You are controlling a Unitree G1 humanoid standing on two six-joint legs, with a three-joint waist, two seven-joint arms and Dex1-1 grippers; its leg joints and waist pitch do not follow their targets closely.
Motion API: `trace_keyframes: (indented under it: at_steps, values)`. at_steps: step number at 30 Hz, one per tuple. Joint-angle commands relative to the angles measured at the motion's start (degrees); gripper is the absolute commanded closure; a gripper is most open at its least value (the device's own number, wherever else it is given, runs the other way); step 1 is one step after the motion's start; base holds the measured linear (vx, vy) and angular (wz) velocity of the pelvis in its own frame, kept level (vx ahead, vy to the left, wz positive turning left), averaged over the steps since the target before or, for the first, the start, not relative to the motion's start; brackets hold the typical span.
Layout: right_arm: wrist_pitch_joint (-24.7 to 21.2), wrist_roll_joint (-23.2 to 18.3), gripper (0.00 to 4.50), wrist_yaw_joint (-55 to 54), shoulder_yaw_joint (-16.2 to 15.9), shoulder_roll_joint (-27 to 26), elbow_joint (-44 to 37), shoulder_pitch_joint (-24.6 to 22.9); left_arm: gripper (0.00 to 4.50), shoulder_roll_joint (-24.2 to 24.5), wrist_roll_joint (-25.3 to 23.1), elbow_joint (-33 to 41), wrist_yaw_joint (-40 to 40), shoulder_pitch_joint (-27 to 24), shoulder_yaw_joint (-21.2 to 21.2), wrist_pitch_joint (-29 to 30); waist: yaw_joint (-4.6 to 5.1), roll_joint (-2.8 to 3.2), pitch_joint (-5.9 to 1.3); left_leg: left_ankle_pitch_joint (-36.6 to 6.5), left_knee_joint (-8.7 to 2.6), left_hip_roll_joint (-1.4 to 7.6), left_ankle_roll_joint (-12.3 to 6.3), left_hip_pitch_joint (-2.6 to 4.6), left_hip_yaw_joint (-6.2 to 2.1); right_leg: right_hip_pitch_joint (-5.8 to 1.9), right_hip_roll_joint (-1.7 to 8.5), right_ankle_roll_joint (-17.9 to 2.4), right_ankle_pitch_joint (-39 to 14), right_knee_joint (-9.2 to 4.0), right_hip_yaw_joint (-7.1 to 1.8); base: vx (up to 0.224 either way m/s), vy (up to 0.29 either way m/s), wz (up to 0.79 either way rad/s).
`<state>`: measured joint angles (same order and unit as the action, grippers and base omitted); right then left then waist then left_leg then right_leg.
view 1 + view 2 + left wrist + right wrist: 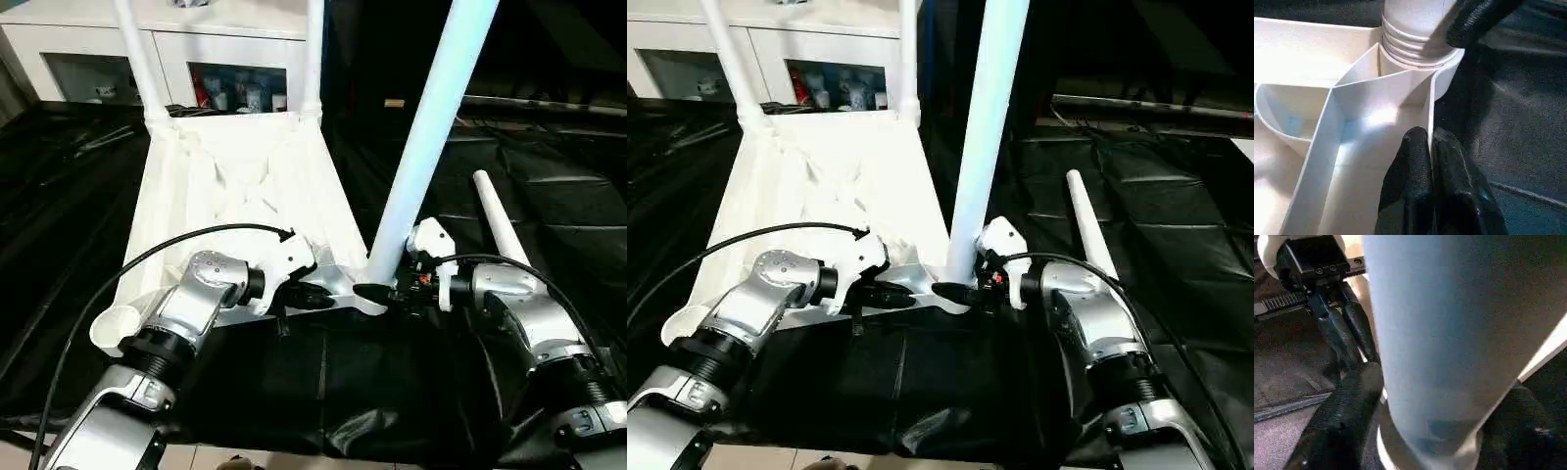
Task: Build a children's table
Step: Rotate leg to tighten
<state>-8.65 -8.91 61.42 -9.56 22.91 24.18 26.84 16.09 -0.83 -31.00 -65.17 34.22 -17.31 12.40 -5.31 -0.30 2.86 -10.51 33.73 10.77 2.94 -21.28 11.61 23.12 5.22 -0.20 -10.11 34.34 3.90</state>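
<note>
so, starting from the robot's left: the tabletop (230,186) lies upside down on the black cloth-covered table (88,186), ribs up, with two legs (134,54) already standing in the far corner sockets. the near left corner socket (116,328) sits empty. the left end effector (1429,161) is pinched shut on the thin near edge wall of the tabletop, one finger either side of the wall, right beside the near right socket. that wall looks like stiff, thin moulded plastic, light for its size, and probably smooth enough to slide on the cloth, so clamping the rim close to the socket seems a sensible way to keep it from skating while a leg goes in.

moving right, a third leg (431,127) stands tilted in that near right socket, its ringed end (1418,44) showing at the socket mouth and, from what i can judge, not yet fully home. the right end effector (377,292) grips it low down, fingers wrapped either side of the tube just above the socket. the tube looks hollow, rigid and slick, so a low hold gives control of the seating end, though the long top could lever about.

furthest right, the fourth leg (498,227) lies loose on the cloth beside the right forearm.
</note>
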Motion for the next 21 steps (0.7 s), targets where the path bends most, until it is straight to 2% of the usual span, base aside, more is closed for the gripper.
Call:
trace_keyframes:
  at_steps: [1, 5, 10, 14, 16, 17, 18, 20, 21]
  values:
    - [0.66, 1.12, 1.80, 2.03, -2.73, -0.10, -0.18, -0.65, 4.50, -1.59, 2.56, 1.76, -0.12, 0.08, 0.52, -1.67, 0.25, -1.07, -3.57, -9.86, -3.81, 2.72, -3.55, 0.83, -1.16, -2.54, 3.54, -12.31, -13.45, -3.88, -2.65, 0.000, 0.000, 0.00]
    - [1.54, 1.92, 2.14, 2.14, -3.30, 0.15, 0.16, -0.90, 4.50, -1.53, 2.33, 1.64, -0.17, 0.12, 0.48, -1.85, 0.17, -1.08, -3.61, -9.62, -3.76, 2.70, -3.75, 0.77, -1.16, -2.63, 3.58, -12.38, -13.22, -3.84, -2.64, 0.000, 0.000, 0.00]
    - [2.17, 2.26, 2.36, 1.94, -3.43, -0.06, 0.72, -1.05, 4.50, -1.48, 1.96, 1.39, -0.05, 0.13, 0.41, -2.16, 0.18, -1.05, -3.61, -9.79, -3.76, 2.71, -3.77, 0.84, -1.17, -2.59, 3.54, -12.35, -13.49, -3.87, -2.63, 0.000, 0.000, 0.00]
    - [0.50, 1.48, 2.41, -0.37, -2.02, -1.59, 2.37, -1.42, 4.50, -1.93, 1.67, 0.94, 1.06, 0.14, 0.65, -1.86, 0.25, -1.02, -3.59, -10.03, -3.74, 2.69, -3.83, 0.86, -1.15, -2.56, 3.55, -12.58, -13.53, -3.89, -2.61, 0.000, 0.000, 0.00]
    - [-2.00, 0.48, 2.43, -2.10, -0.92, -2.76, 3.46, -1.55, 4.50, -2.47, 1.62, 0.57, 2.11, 0.36, 0.94, -0.83, 0.37, -1.01, -3.43, -11.07, -3.89, 2.67, -3.47, 0.90, -1.21, -2.50, 3.55, -12.25, -15.46, -4.13, -2.60, 0.000, 0.000, 0.00]
    - [-2.80, 0.51, 2.44, -5.54, 0.19, -4.31, 5.12, -1.74, 4.50, -3.58, 0.77, -0.97, 5.49, 1.11, 1.47, -0.35, 0.52, -1.18, -3.42, -11.67, -3.96, 2.65, -3.04, 0.86, -1.27, -2.58, 3.56, -11.83, -16.82, -4.24, -2.55, 0.000, 0.000, 0.00]
    - [-2.81, 0.51, 2.44, -5.55, 0.20, -4.31, 5.13, -1.74, 4.50, -3.58, 0.77, -0.97, 5.49, 1.12, 1.47, -0.35, 0.66, -1.06, -3.17, -12.96, -4.08, 2.65, -2.46, 1.03, -1.25, -2.27, 3.57, -11.22, -19.15, -4.66, -2.59, 0.000, 0.000, 0.00]
    - [-3.33, 0.87, 2.46, -11.08, 1.82, -6.52, 7.66, -1.60, 4.50, -5.31, -0.26, -2.96, 10.55, 2.24, 2.33, 0.87, 0.83, -1.07, -3.13, -14.32, -4.17, 2.58, -1.49, 1.16, -1.36, -2.18, 3.66, -10.18, -22.44, -4.97, -2.59, 0.000, 0.000, 0.00]
    - [-3.85, 1.37, 2.46, -16.81, 3.29, -8.62, 9.78, -1.28, 4.50, -7.27, -0.77, -4.85, 15.76, 3.44, 3.58, 2.58, 0.92, -1.28, -3.03, -15.35, -4.27, 2.52, -0.98, 1.27, -1.48, -2.09, 3.65, -9.47, -24.52, -5.24, -2.49, 0.000, 0.000, 0.00]
